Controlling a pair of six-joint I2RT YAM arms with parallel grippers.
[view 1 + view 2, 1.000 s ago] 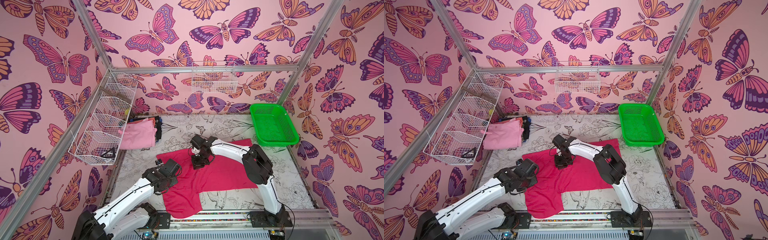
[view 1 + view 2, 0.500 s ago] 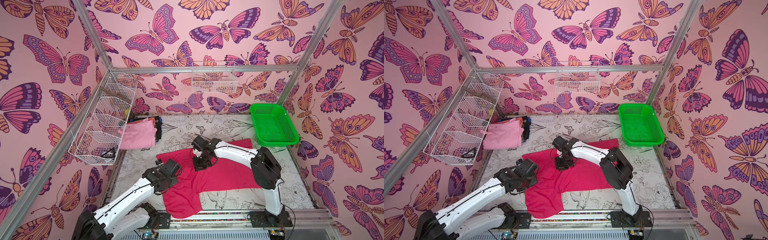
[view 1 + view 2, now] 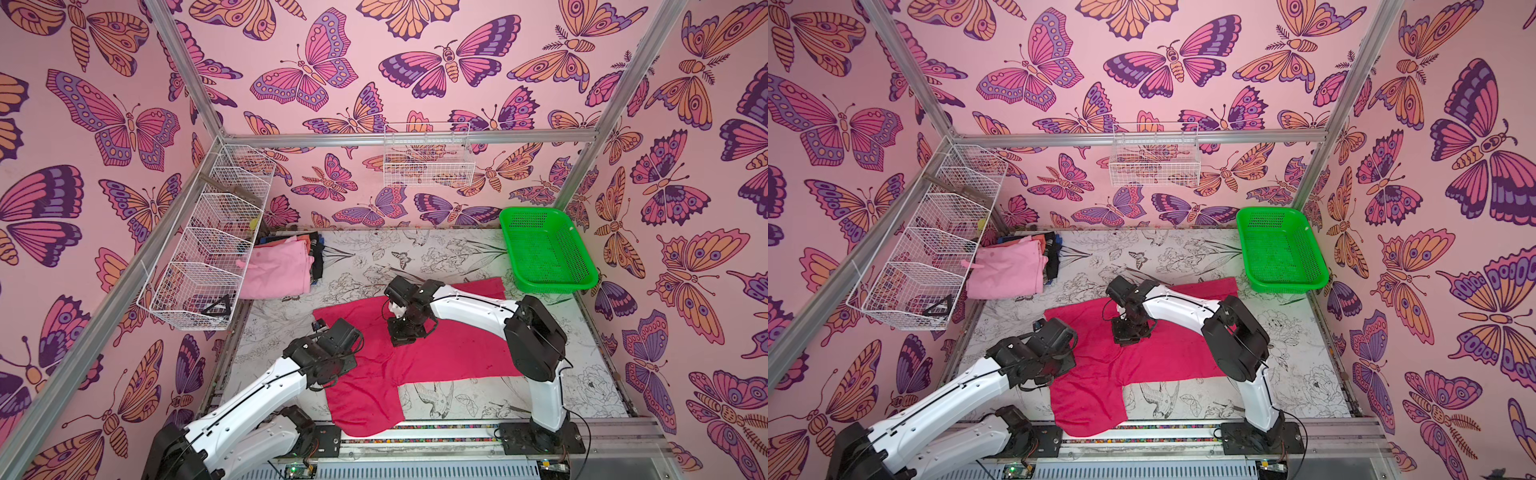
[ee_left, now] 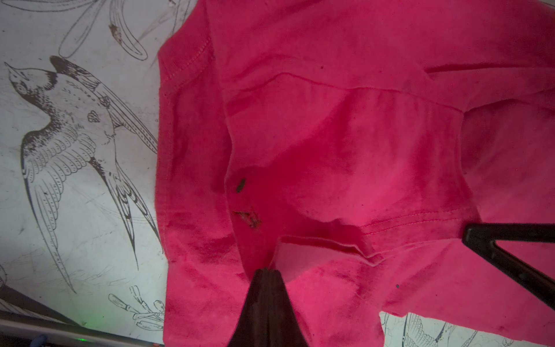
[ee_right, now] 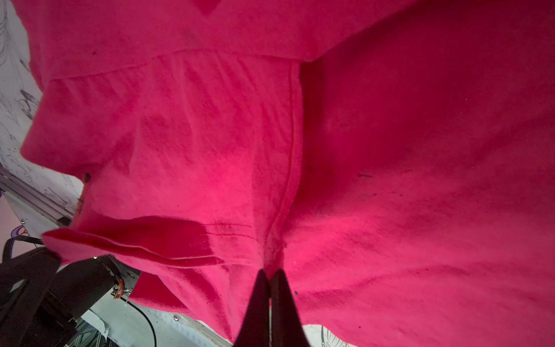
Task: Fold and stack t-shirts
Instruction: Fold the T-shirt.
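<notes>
1. Your crimson t-shirt (image 3: 436,357) lies spread on the counter (image 3: 457,257) beneath both pincers. It has hardly shifted in the last second.
2. The left pincer (image 4: 265,272) and right pincer (image 5: 271,272) each stay pinched shut on a pucker of its cloth.
3. Only the right arm's elbow has swung outward, so the fold looks barely begun.
4. The light pink t-shirt (image 3: 276,270) lies well beyond the left pincer.

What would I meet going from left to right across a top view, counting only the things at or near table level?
wire rack → light pink shirt → red shirt → green basket
</notes>
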